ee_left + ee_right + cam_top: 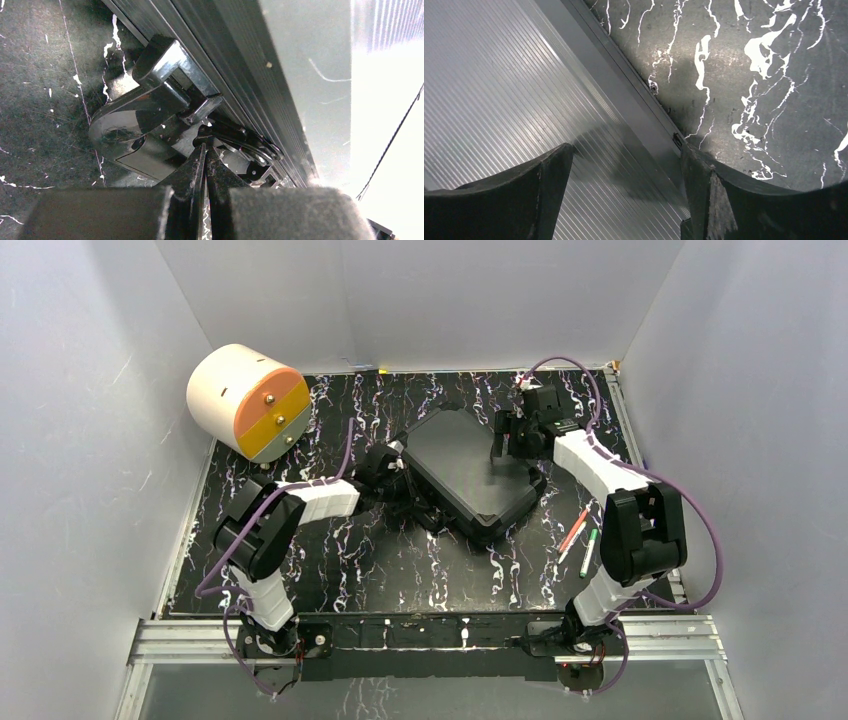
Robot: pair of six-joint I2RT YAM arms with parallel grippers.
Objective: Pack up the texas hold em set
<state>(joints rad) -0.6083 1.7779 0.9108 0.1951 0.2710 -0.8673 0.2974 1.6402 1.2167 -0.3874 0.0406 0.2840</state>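
The texas hold em set's black case (470,472) lies closed and skewed in the middle of the table. My left gripper (385,472) is at its left side, shut, with nothing between its fingers. In the left wrist view its tips (205,150) meet against a black clasp part just below a chrome latch (150,112) on the case's ribbed edge (260,75). My right gripper (510,440) hovers open over the case's far right edge. In the right wrist view its spread fingers (624,160) straddle the ribbed lid (499,100) and its rim.
A white-and-orange round drawer unit (248,400) stands at the back left. A red pen (573,530) and a green pen (589,551) lie on the black marbled table (400,570) right of the case. White walls enclose three sides.
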